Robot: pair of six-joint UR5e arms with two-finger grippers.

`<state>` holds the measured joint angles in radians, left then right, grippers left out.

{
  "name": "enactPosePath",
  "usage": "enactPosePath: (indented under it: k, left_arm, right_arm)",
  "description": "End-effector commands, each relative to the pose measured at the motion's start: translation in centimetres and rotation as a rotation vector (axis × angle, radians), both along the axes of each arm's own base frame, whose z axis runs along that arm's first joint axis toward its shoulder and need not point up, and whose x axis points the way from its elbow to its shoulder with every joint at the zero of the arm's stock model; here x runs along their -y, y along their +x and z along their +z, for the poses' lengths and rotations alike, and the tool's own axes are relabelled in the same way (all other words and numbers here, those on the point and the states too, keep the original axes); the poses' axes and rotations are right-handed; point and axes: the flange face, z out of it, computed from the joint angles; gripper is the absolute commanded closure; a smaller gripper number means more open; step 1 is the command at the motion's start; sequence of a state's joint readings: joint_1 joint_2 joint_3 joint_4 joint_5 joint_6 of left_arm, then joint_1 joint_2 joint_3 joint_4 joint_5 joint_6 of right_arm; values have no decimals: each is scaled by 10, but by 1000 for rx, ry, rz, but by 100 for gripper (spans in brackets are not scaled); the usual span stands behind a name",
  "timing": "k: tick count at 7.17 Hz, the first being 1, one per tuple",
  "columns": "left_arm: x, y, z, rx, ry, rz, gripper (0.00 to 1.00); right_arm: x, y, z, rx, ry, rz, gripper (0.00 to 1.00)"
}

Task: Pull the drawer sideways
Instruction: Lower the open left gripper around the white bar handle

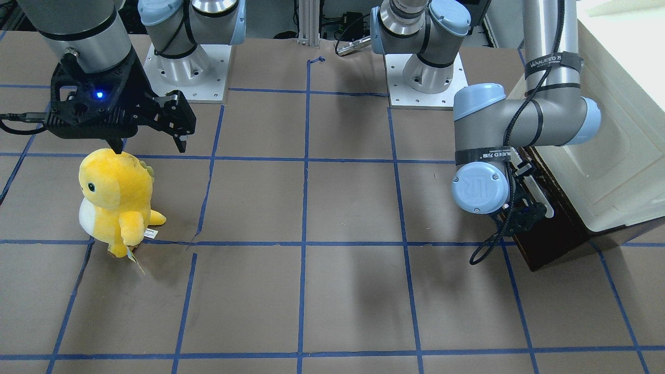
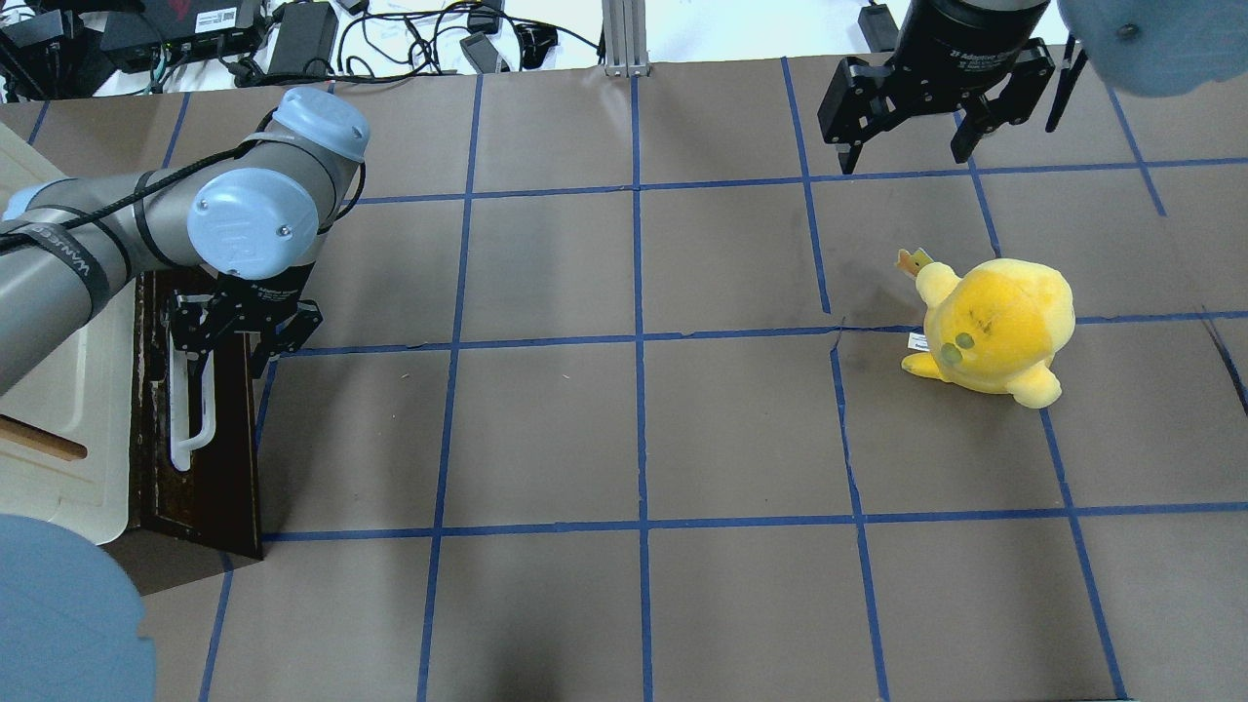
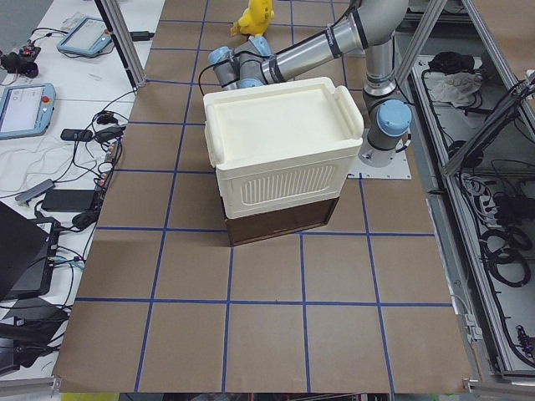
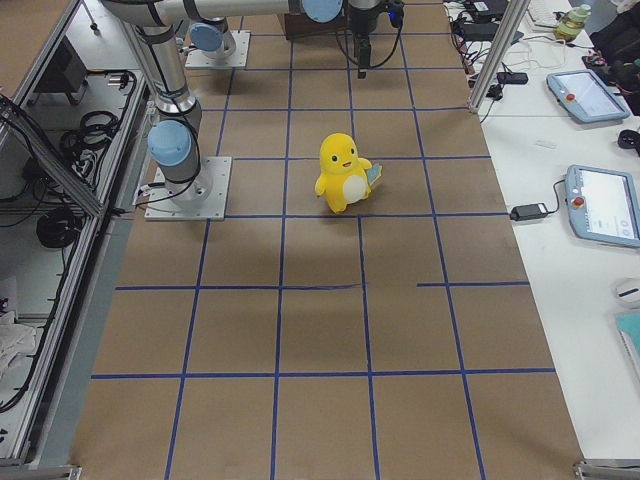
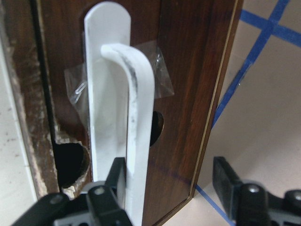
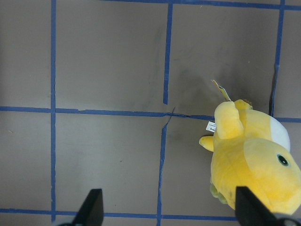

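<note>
Left wrist-mounted view: left gripper (image 5: pixel 169 165) partly open, one finger (image 5: pixel 117 176) against drawer (image 5: pixel 188 70) handle (image 5: pixel 136 117).

Brown table (image 2: pixel 546 604) bears a blue tape grid (image 2: pixel 643 526). Cables (image 2: pixel 409 44) crowd the overhead view's upper left, tablets (image 4: pixel 603 205) a side bench (image 4: pixel 545 160)

The brown table (image 2: pixel 634 439), gridded with blue tape, carries a yellow plush (image 2: pixel 994 327) at 3 o'clock in the overhead view and a cream cabinet (image 2: pixel 68 409) at 9 o'clock.
</note>
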<state>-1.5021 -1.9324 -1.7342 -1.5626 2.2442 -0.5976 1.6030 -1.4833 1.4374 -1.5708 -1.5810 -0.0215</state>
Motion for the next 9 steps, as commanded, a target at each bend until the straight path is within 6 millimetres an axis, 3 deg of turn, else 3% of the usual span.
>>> enactPosePath:
  k: [1,4,6,7,9]
  left_arm:
    - [-2,2,0,0,11,1,38]
    - [-3,3,4,2,14,-3,27]
    - [-3,4,4,0,17,-4,28]
    - [-3,4,5,-2,15,-7,43]
    - [-3,4,7,1,12,-9,47]
  right_arm:
    - [0,0,0,-1,0,0,0]
    - [0,0,0,1,0,0,0]
    - [0,0,0,-1,0,1,0]
    - [0,0,0,1,0,0,0]
    - [0,0,0,1,0,0,0]
